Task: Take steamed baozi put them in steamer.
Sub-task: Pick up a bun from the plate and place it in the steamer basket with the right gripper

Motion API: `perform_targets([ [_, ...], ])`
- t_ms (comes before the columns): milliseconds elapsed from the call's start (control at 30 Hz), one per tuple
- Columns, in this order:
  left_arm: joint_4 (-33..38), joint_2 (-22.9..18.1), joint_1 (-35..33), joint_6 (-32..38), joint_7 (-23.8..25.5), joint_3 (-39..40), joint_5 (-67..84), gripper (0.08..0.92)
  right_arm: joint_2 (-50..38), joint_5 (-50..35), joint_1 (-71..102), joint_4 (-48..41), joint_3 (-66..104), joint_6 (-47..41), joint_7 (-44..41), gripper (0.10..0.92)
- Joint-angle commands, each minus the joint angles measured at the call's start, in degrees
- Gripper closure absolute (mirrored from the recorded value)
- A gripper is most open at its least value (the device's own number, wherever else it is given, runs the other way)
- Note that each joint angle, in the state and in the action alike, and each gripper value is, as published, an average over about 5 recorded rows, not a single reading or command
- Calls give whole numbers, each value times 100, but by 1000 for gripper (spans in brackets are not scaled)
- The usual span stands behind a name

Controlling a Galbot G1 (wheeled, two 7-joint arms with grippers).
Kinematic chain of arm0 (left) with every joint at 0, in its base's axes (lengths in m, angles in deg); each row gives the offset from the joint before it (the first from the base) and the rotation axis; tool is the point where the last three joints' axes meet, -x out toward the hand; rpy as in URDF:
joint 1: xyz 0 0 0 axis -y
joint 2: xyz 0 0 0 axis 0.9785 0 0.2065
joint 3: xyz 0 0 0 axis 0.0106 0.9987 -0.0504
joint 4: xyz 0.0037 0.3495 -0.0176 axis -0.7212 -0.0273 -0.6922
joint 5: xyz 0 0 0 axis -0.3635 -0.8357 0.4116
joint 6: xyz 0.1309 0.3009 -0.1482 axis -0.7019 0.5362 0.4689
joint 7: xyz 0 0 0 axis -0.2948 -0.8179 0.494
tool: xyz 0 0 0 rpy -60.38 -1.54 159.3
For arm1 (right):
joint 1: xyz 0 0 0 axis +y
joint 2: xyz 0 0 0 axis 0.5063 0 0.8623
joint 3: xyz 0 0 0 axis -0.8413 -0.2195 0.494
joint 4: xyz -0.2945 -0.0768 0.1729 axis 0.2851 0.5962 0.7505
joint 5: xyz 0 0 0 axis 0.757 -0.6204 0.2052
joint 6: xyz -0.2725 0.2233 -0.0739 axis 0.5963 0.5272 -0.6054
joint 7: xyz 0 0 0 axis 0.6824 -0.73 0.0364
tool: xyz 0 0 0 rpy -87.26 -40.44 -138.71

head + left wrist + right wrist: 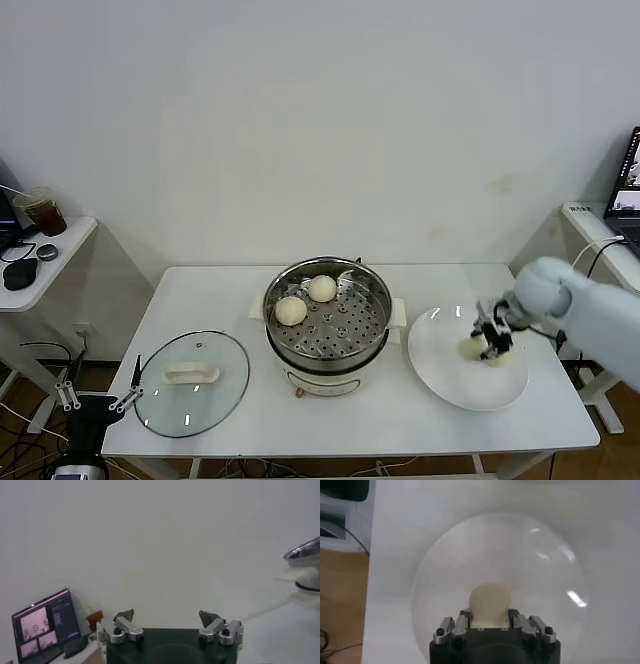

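Observation:
The steamer [326, 318], a shiny steel pot with a perforated tray, stands mid-table. Two steamed baozi lie inside it, one at the front left [291, 311] and one behind it [322, 288]. My right gripper [492, 341] is above the white plate [440, 375] at the right, shut on a cream baozi [471, 349]. In the right wrist view that baozi [490, 600] sits squeezed between the fingers of the gripper [489, 616], clear of the plate [470, 550]. My left gripper [97, 398] hangs open and empty off the table's front left corner; the left wrist view shows its jaws [167, 615] spread wide.
A round glass lid [192, 383] with a white handle lies on the table left of the steamer. A side table with a cup [44, 212] stands at the far left. A laptop [628, 190] is at the far right.

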Motion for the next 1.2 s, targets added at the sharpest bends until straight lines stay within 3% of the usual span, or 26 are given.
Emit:
perform_targets([
  [33, -2, 21, 2, 2, 2, 2, 7, 177, 383, -1149, -2431, 97, -837, 443, -418, 573],
  [433, 16, 22, -3, 9, 0, -6, 37, 177, 2068, -1749, -3287, 541, -1987, 1284, 47, 567],
  [800, 43, -21, 4, 3, 0, -121, 93, 177, 3491, -529, -2429, -21, -2581, 2551, 425, 567],
  [1200, -17, -29, 51, -2, 4, -201, 139, 177, 3990, 451, -1799, -482, -2630, 3389, 700, 560],
])
